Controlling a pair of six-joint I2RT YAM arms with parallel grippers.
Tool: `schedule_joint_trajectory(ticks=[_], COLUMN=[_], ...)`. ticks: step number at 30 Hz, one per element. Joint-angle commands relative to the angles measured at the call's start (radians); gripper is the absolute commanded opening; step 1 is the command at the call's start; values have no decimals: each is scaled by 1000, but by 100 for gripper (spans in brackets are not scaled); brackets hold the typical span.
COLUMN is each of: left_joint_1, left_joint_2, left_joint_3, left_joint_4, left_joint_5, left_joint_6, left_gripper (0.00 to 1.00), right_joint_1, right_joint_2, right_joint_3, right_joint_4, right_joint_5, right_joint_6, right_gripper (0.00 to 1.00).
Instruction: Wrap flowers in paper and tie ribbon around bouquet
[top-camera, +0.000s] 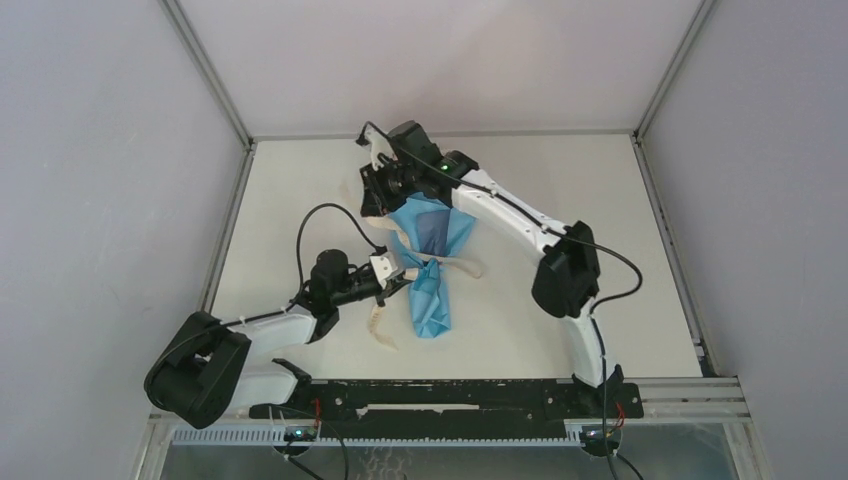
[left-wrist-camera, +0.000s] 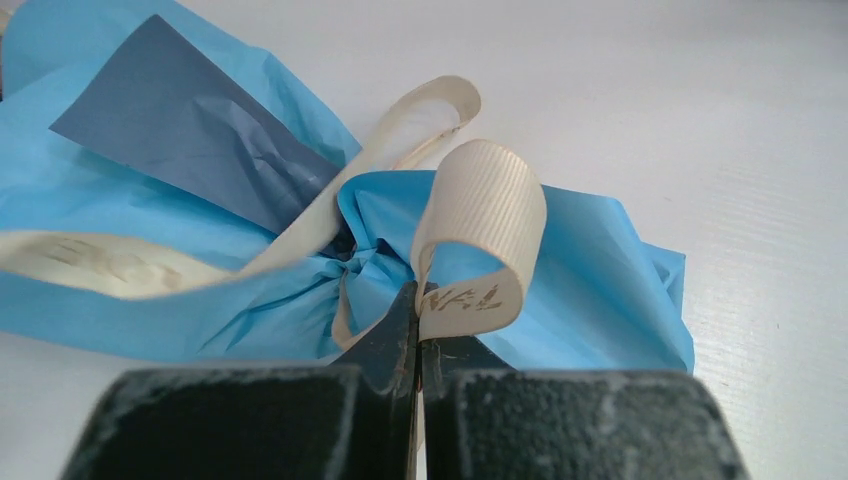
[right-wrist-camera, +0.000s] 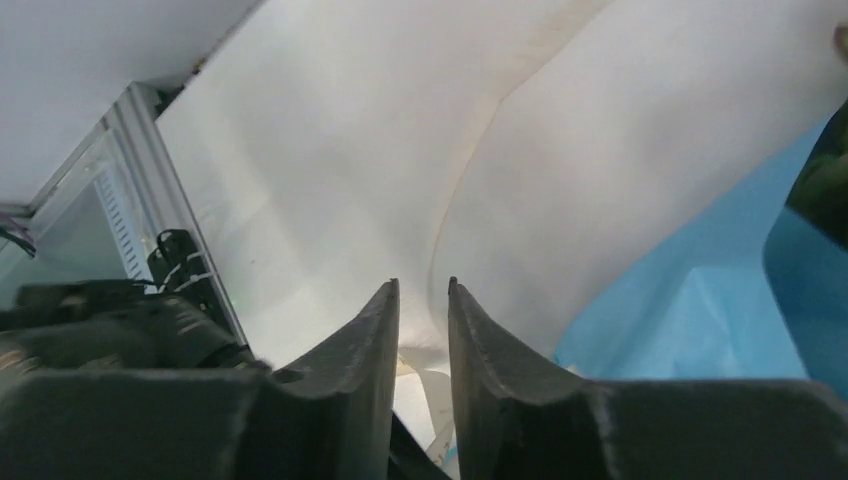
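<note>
Left wrist view: my left pincer (left-wrist-camera: 417, 300) is closed on the ribbon (left-wrist-camera: 485, 205), its two black fingers pressed together with the cream strip nipped between the tips. The strip curls up and over in a short loop directly above the grip. The hold is placed here, I judge, to keep tension at the cinched waist of the bouquet (top-camera: 430, 275), where the light-blue paper (left-wrist-camera: 600, 260) is gathered into tight creases.

Right wrist view: my right pincer (right-wrist-camera: 420, 295) shows a narrow gap between its fingers. A length of ribbon is visible low in that gap, but I cannot tell that anything is clamped.

Top external view:
- The bouquet lies on the table (top-camera: 560, 200) between the two arms, wide mouth away from the bases and pointed end toward them.
- The left pincer sits at the bouquet's waist; the right pincer hovers just beyond the open mouth.
- Loose ribbon trails on both sides of the waist.
- The flowers are hidden under the right arm; only the paper's navy inner face shows at the mouth.

Judgement: wrapping is done, tying is in progress — one end anchored, the other to be pulled through.
</note>
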Motion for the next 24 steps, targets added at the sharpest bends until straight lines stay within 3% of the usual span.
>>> schedule_joint_trajectory(ticks=[1,5,7,10,14,17,21,24], left_joint_1=[-6,-6,-7,-8,-7,-8,-7,-7], left_joint_2=[-38,-33,-24,-21,-19,-15,-6,-1], left_joint_3=[-20,-30,-28,-19,-17,-13,2,8], left_joint_4=[43,59,72,71,69,66,61,59], left_joint_5=[-2,2,3,-12,-18,-18,-18,-18], left_joint_6=[5,8,15,15,7,0,2,13], left_gripper=[0,0,0,0,0,0,0,0], right_joint_1=[5,-37,-57,-116,-205,-206,-151,-124], right_joint_2=[70,-27,-91,-209,-451,-572,-617,-590], right_joint_3=[154,70,-33,-222,-642,-891,-1039,-1047], right_joint_4=[-172,-140,-96,8,400,631,727,717], right_joint_5=[-10,-57,-74,-160,-362,-453,-484,-433], right_joint_6=[-68,-139,-196,-216,-148,-193,-337,-389], right_gripper=[41,67,73,73,69,69,73,75])
